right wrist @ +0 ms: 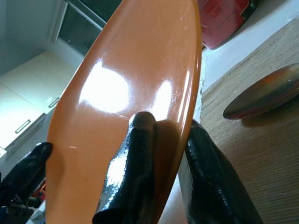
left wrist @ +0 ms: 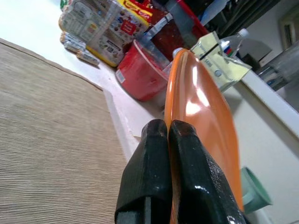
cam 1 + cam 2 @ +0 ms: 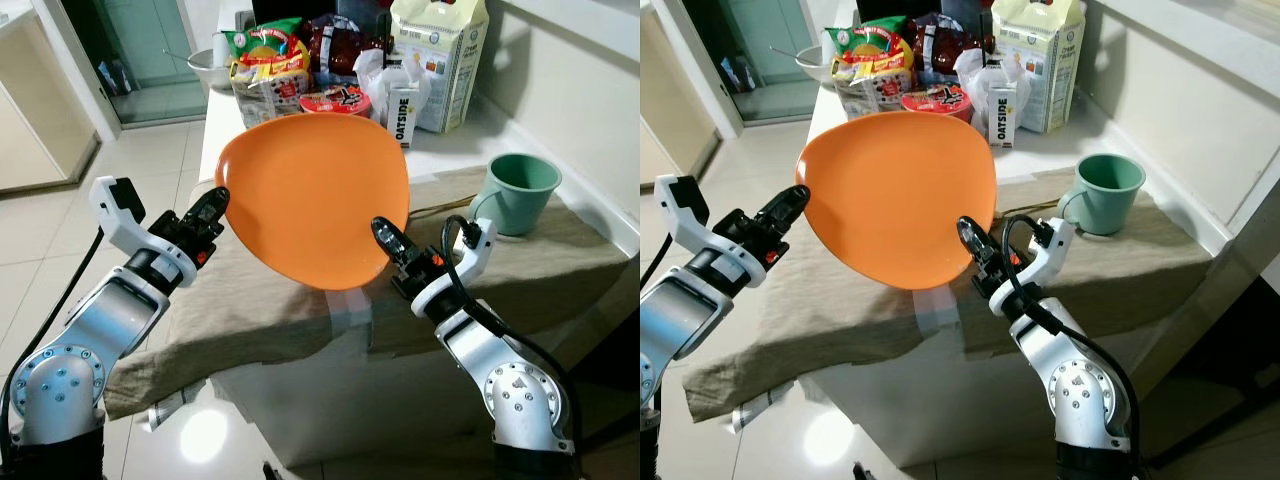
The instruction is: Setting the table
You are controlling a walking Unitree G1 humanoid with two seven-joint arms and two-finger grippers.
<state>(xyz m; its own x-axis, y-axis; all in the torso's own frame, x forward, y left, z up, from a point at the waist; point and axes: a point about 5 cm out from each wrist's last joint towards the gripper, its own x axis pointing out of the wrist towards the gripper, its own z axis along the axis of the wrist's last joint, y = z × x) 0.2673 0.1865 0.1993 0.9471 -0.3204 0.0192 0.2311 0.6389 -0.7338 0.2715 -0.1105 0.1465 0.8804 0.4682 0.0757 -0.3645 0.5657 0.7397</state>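
Two of my grippers hold one orange plate (image 3: pixel 315 195) up in the air over the table (image 3: pixel 560 250). My left gripper (image 3: pixel 208 212) pinches the plate's left rim with its fingers squeezed tight. My right gripper (image 3: pixel 392 245) grips the near right rim, one finger on the shiny top and one under it. The plate is tilted, with its far side up.

I think the job is only partly done. A green cup (image 3: pixel 520 190) already stands on the brown cloth (image 3: pixel 250 300), near the table's right edge. It looks empty, but I cannot see all the way down. In my right wrist view something brown and shiny lies on the cloth, close to my plate. My plate has nothing on it. It is not down yet, so I still need to lay it flat on the cloth.

At the far edge of the table sit food things: a big milk carton (image 3: pixel 440 60), a small oat drink box (image 3: pixel 403 115), a red noodle bowl (image 3: pixel 335 100) with its lid on, and snack bags (image 3: pixel 268 60). A white bowl (image 3: pixel 210 65) sits at the far left corner.
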